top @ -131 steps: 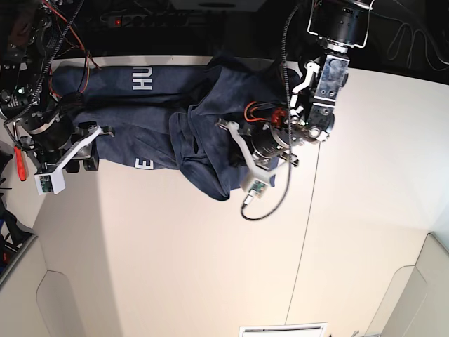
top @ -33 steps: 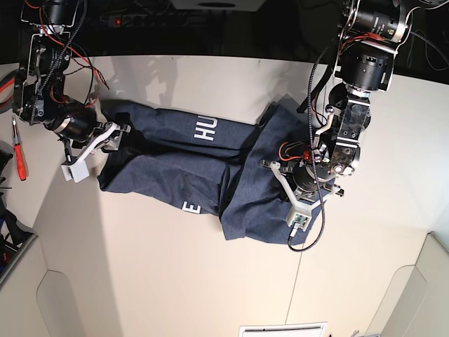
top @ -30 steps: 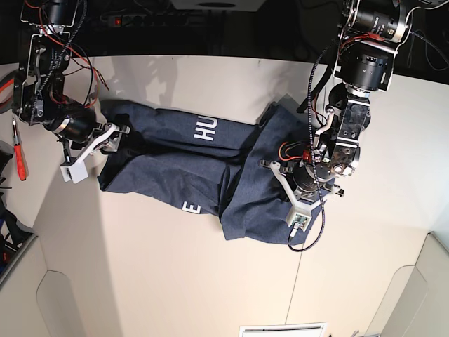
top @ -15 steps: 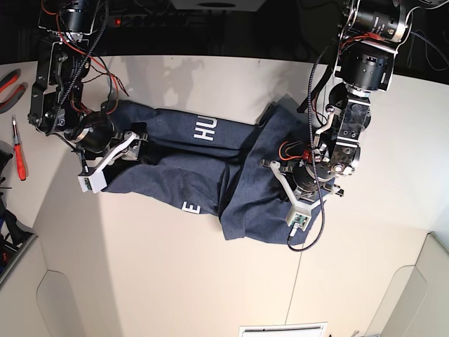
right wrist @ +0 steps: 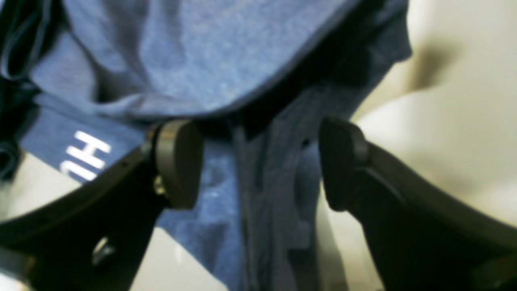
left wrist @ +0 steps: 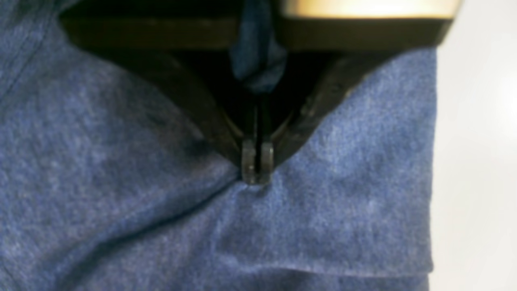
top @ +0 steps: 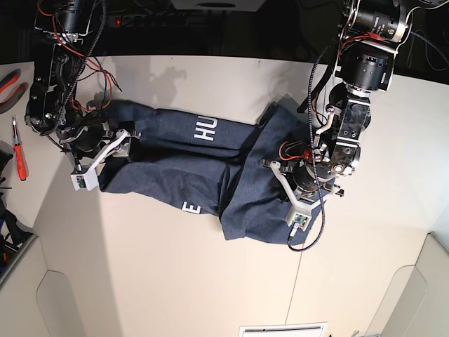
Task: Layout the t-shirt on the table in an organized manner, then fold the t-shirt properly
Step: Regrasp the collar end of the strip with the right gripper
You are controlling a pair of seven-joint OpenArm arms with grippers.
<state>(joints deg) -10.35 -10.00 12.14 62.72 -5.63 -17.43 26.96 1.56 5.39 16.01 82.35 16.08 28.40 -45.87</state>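
The t-shirt lies bunched and creased on the table, stretched roughly across the middle half of the base view's width, nearer the far edge than the near one. White letters "HU" show on the upper fold; a single white "E" shows at the lower edge.

My left gripper: fingers pressed together, clamped on a pinch of shirt cloth. A tuft of fabric stands up between the fingers behind the tips. In the wrist view the cloth puckers toward the tips, and the shirt's edge runs just to the right, with bare table beyond. In the base view this hand sits on the shirt's right-hand end.

My right gripper: fingers wide apart, holding nothing. The pads straddle a narrow ridge of folded shirt that runs between them; whether either pad touches cloth I cannot tell, the view is blurred. The "HU" lettering shows beside the left pad. In the base view this hand is at the shirt's left-hand end.

A red-handled tool lies at the left edge, apart from the shirt.
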